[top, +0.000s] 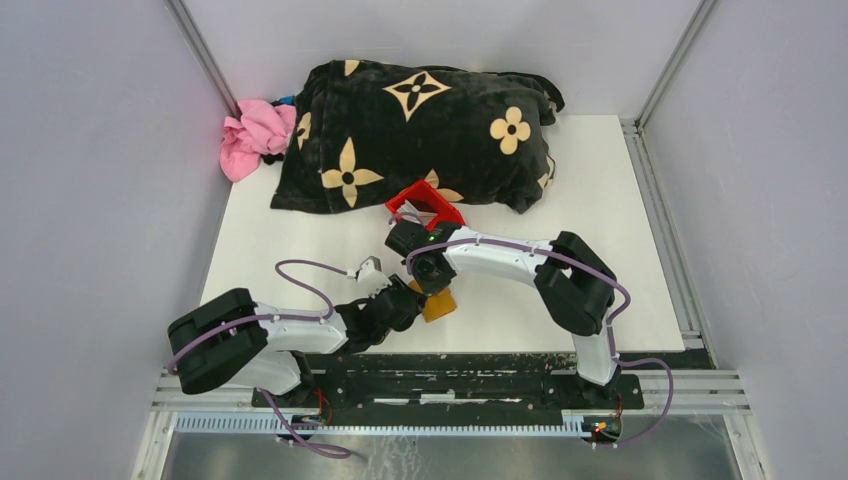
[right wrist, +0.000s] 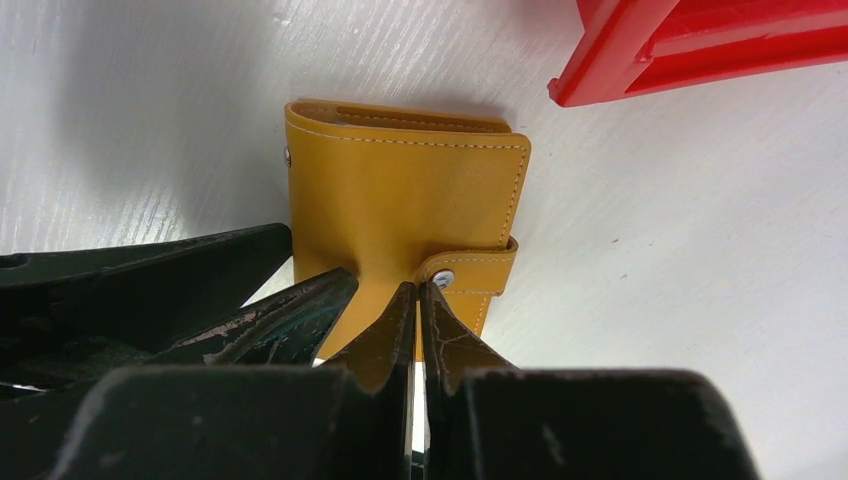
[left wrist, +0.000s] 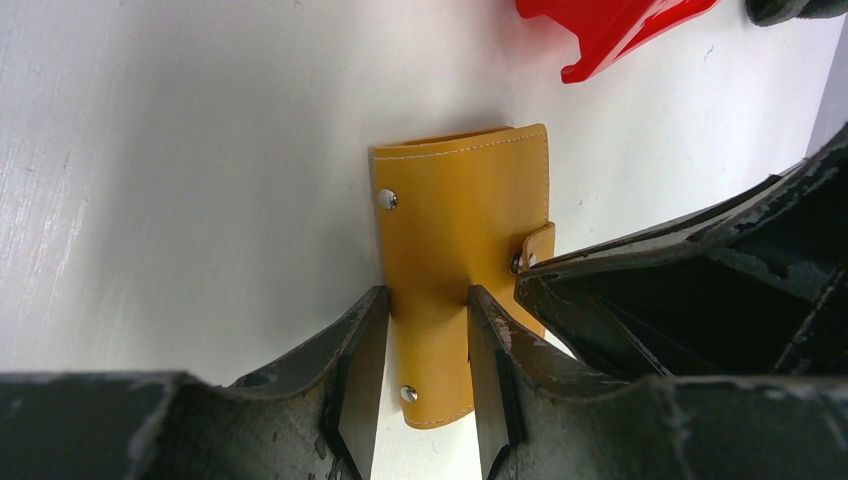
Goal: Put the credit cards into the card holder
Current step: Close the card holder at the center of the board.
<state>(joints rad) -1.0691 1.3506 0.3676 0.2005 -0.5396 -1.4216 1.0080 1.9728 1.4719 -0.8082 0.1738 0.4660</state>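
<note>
The card holder [left wrist: 460,215] is a tan-yellow folded wallet, snapped shut and lying flat on the white table; it also shows in the right wrist view [right wrist: 400,190] and the top view [top: 438,305]. My left gripper [left wrist: 428,300] is part shut, its two fingers closed on the holder's near end from above, likely pinching it. My right gripper [right wrist: 418,288] is shut, its tips at the snap strap [right wrist: 470,268] on the holder's edge. I cannot tell whether it pinches the strap. No credit cards are in view.
A red plastic bin [top: 425,205] stands just behind the grippers, and shows in the wrist views too [left wrist: 620,30] [right wrist: 700,45]. A black blanket with tan flowers [top: 420,130] and a pink cloth [top: 255,135] lie at the back.
</note>
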